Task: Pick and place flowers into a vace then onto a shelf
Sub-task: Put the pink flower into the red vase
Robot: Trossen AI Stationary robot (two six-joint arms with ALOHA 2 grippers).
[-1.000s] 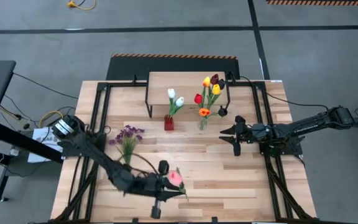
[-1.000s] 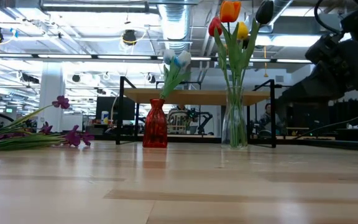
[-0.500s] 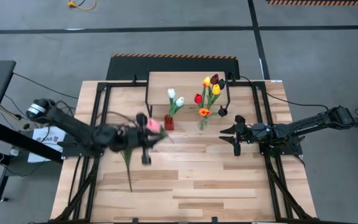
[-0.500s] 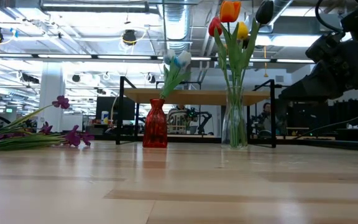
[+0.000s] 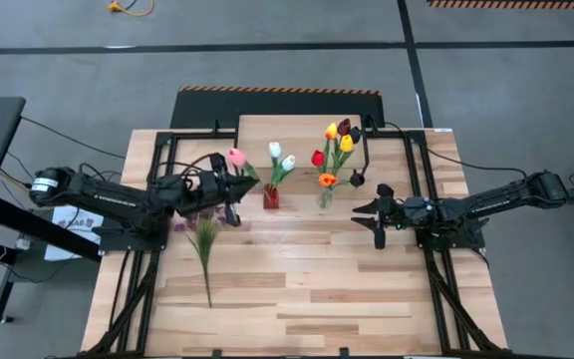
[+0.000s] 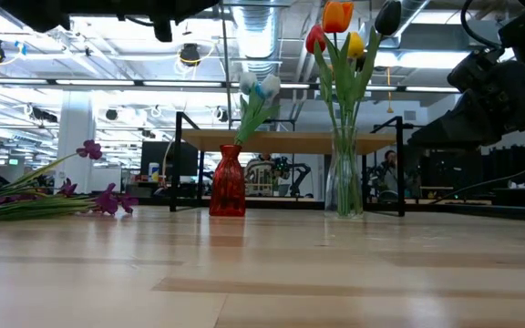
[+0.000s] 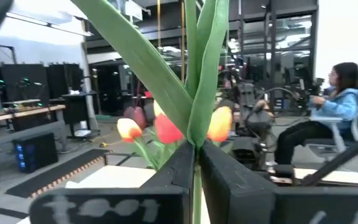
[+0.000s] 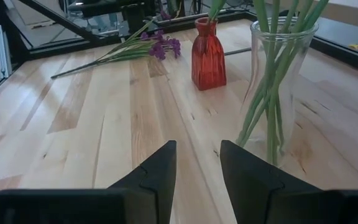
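The left gripper [image 5: 229, 185] sits left of centre in the high view, fingers [image 7: 178, 167] closed on the green stem of a pink tulip [image 5: 236, 158]. The bloom points toward the upper frame edge, just left of the red vase [image 5: 270, 196], so the stem's long axis runs roughly bottom to top. The left arm extends nearly horizontally from the table's left edge.

The red vase holds white tulips [image 5: 281, 157]. Right of it, a clear glass vase [image 5: 325, 195] holds red, orange, yellow and dark maroon tulips [image 5: 339, 140]. Both vases stand on the tabletop directly in front of the shelf [image 5: 302, 128], at upper centre. Purple sprigs [image 5: 204, 231] lie flat below the left gripper, stems toward the bottom edge.

The right gripper [image 5: 379, 218] rests right of the glass vase, fingers [image 8: 156, 163] apart and holding nothing. The lower half of the table [image 5: 307, 299] is open wood.
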